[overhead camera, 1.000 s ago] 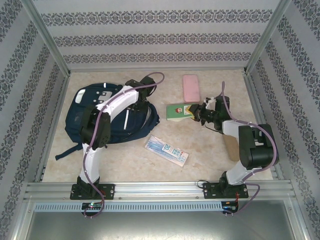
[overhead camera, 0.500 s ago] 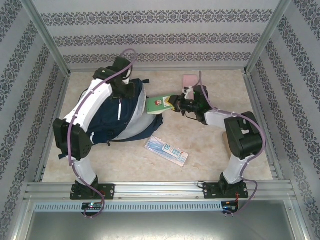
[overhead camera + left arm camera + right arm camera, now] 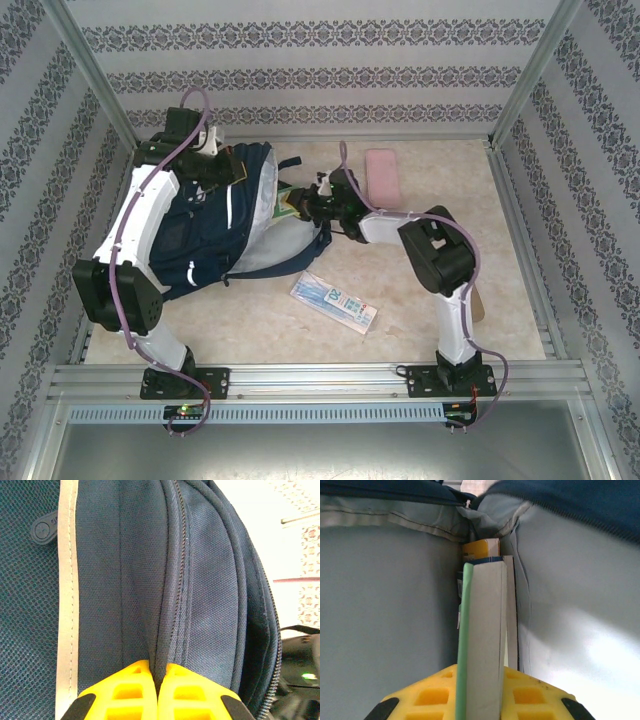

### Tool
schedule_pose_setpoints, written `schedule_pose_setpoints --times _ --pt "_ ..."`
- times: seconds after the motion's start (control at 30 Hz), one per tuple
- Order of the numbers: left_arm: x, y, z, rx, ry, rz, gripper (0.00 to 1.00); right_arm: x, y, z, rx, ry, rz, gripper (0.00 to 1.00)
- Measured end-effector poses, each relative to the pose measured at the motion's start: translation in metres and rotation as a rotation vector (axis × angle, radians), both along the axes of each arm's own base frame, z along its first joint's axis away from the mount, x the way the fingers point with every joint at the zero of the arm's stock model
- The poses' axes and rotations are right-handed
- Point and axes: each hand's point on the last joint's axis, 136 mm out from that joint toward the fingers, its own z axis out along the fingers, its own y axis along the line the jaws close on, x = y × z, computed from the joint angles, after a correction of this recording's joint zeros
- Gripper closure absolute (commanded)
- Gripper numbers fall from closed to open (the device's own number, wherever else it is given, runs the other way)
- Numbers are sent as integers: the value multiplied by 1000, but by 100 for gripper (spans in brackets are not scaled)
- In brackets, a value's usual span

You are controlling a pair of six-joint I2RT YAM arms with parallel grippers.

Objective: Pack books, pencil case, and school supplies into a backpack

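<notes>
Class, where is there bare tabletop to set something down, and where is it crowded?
Bare table lies between the pencil case and the right wall, and in the near strip between the school supplies packet and the front rail. Crowded: the backpack mouth, where the left gripper pinches fabric and the right gripper holds a green book inside.

The left arm (image 3: 140,212) and right arm (image 3: 452,325) are glossy white shells with chunky black joints, a lilac cable (image 3: 192,91) looped along each, and the left gripper (image 3: 158,669) and right gripper (image 3: 480,672) have bright yellow fingers (image 3: 131,690) moulded with square pockets.
</notes>
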Motion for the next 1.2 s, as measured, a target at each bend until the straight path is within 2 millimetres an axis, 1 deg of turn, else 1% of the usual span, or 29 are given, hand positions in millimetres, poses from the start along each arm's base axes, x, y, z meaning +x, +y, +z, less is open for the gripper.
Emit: schedule_pose_setpoints --times 0.17,0.2,0.27,0.3,0.37,0.4,0.43,0.5,0.57,0.63,0.67,0.7,0.8,0.9,1.0,1.07,1.13,1.2 --pt "3 -2 2 -51 0 5 100 4 45 -6 18 0 11 100" --pt "3 -3 2 -58 2 6 100 4 56 -7 21 -5 12 98" --pt "2 -4 3 -66 5 6 100 5 72 -7 24 -12 17 92" --pt "2 -4 3 -69 6 5 100 7 81 -7 26 -18 20 87" --pt "2 -4 2 -71 8 6 100 7 94 -7 22 -21 29 70" --pt "2 -4 2 -72 9 7 100 7 99 -6 16 -22 33 60" --pt "2 -5 1 -73 11 5 100 5 103 -6 4 -26 41 51" --pt "2 -5 1 -74 12 4 100 2 106 -6 -17 -33 55 44" --pt "1 -5 -1 -76 16 3 100 1 105 -10 -48 -42 63 40" --pt "1 -5 -3 -76 20 2 100 1 100 -16 -90 -38 66 38" --pt "1 -5 -3 -77 21 1 100 1 96 -20 -110 -35 67 32" --pt "1 -6 -4 -78 20 0 100 1 93 -21 -125 -29 66 30" --pt "2 -5 -5 -85 18 0 100 0 78 -22 -176 -31 65 30" --pt "3 -5 -4 -91 12 -3 100 -1 64 -13 -201 -48 60 38" --pt "3 -6 -5 -96 10 -7 100 2 58 -6 -203 -68 59 44" --pt "4 -7 -5 -97 7 -8 100 3 57 -7 -203 -63 60 47" --pt "4 -7 -5 -98 6 -9 100 2 57 -11 -208 -56 65 55" --pt "4 -7 -5 -100 6 -10 100 1 60 -17 -210 -47 75 71"
